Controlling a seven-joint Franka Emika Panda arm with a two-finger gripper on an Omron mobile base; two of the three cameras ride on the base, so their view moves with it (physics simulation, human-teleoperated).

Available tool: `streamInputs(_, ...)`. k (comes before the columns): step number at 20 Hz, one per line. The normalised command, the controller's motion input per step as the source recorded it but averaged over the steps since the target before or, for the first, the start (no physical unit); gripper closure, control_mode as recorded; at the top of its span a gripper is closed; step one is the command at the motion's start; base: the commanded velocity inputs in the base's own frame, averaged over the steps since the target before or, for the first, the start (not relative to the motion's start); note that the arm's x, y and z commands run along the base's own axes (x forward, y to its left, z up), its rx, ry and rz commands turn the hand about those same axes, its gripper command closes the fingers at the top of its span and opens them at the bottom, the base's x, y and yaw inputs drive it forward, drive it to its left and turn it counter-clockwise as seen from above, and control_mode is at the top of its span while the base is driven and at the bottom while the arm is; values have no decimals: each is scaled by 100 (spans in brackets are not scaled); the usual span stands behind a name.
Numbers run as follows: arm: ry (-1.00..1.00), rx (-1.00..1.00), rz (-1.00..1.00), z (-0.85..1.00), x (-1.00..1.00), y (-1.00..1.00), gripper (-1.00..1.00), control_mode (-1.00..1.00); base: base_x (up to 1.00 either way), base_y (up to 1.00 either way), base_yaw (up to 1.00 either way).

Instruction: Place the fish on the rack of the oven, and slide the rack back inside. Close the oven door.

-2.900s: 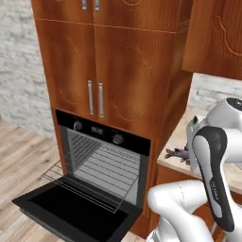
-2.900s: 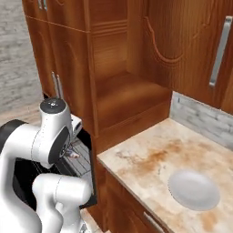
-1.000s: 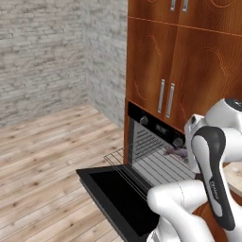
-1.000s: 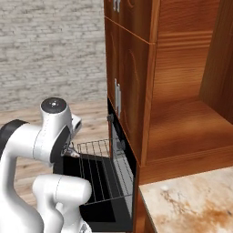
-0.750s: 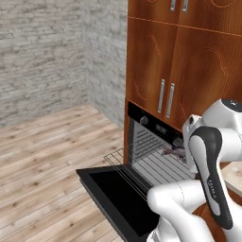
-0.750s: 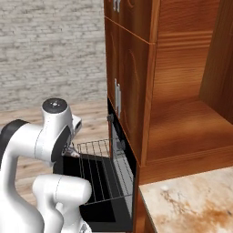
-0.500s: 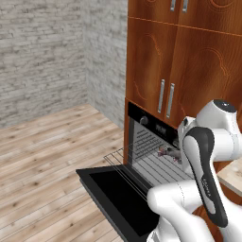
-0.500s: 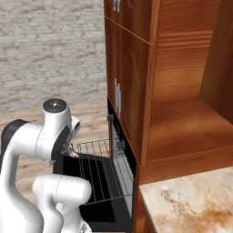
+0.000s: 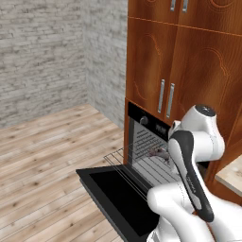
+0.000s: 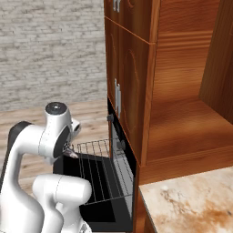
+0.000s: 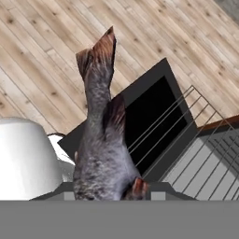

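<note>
While the slender grey-brown fish [image 11: 100, 140] hung tail-out from the gripper [image 9: 163, 154], it sat above the pulled-out thin silver wire rack [image 9: 142, 163], not yet on it. Fingers were wide apart, pinching the fish at its body end; in the hand view the fish rose straight up from between the tips, reddish tail [image 11: 99, 51] furthest from the hand.

Rack [image 10: 98, 170] stuck out over the dropped flat black oven door [image 9: 120, 198], in front of the black built-in oven [image 9: 146, 142] set in reddish-brown wood cabinetry [image 9: 189, 80].

Risks as I read them:
- Grip was on one end only, so the long free body could swing or slip out if the arm moved fast. A fall could land it on the rack wires, the door glass or the pale wooden plank floor [image 9: 42, 156].
- Wires were widely spaced and the fish was narrow. Laid parallel to the long wires it could drop through or wedge in a gap. Laying it crosswise looked safer.
- Released near the front edge, it could roll off when the rack gets pushed in.
- Released from height, it could bounce.
- White arm elbow [image 10: 54, 132] sat close to the door and rack front in the right base view, so a low descent could knock the rack askew.
- Couldn't tell how high the fish was above the wires.
</note>
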Motion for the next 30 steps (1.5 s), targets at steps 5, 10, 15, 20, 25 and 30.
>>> streamInputs(5, 0, 0, -24, -37, 16, 0, 100, -100, 0, 0, 0)
streamInputs(10, 0, -3, -30, -49, 14, 0, 100, -100, 0, 0, 0)
streamInputs(15, -1, 0, -21, -36, 22, -7, 100, -100, 0, 0, 0)
streamInputs(20, -4, 0, -15, -28, 30, -10, 100, -100, 0, 0, 0)
streamInputs(25, -6, 0, -14, -34, 37, 0, 100, -100, 0, 0, 0)
streamInputs(30, -1, 0, -13, -30, 40, 0, 100, -100, 0, 0, 0)
